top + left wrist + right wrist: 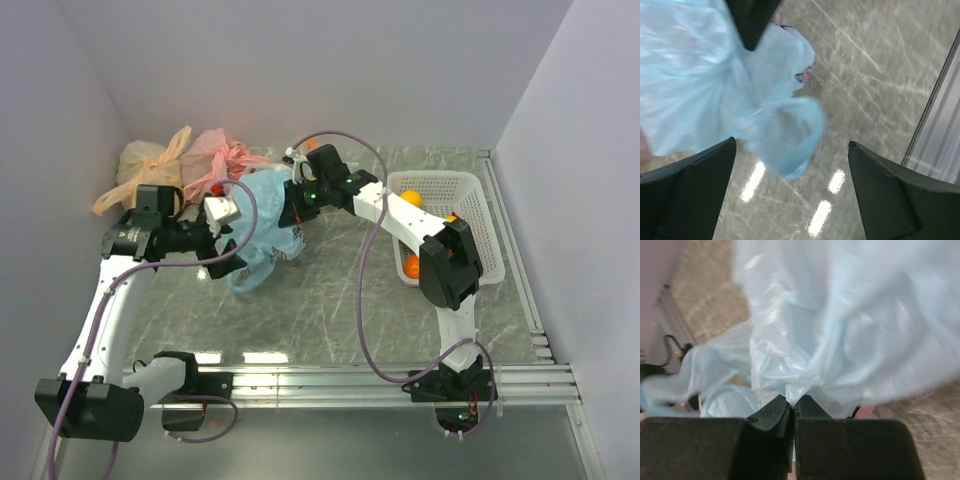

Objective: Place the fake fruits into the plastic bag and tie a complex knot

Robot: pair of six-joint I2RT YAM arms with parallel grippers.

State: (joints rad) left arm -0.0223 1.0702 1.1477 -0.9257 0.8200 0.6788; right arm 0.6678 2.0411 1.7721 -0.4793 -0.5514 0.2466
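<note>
**Desk:** What do you have closest to the lens?

**Operator:** Black pads pinched tight together. My right gripper (792, 402) is clenched on a crumpled fold of the plastic bag (840, 315), and the light blue film fans up from between the tips. The right wrist and top cameras both show me that grip. From overhead the tips are closed on the film.

**Desk:** And your left?

**Operator:** The left gripper (790, 145) is spread wide and grasps nothing. In its wrist view a rounded lobe of the plastic bag (715, 75) hangs in the gap between the fingers (695, 190). It seems to touch neither finger, though the picture is blurred there.

**Desk:** What does the top camera add?

**Operator:** The layout. On the marble table (330, 300) the plastic bag (262, 235) sits left of centre, between my two arms. The left gripper (225, 258) comes at its lower left side. The right gripper (298, 205) meets its upper right side.

Farther right is a white basket (475, 200) holding orange fake fruits (411, 197), well apart from the bag. At the far wall a pink bag (225, 150) lies just beside a pale tan bag (150, 165). Neither wrist camera shows any of that.

**Desk:** Is there fruit inside the blue bag?

**Operator:** I cannot tell, because the film hides its contents.
</note>
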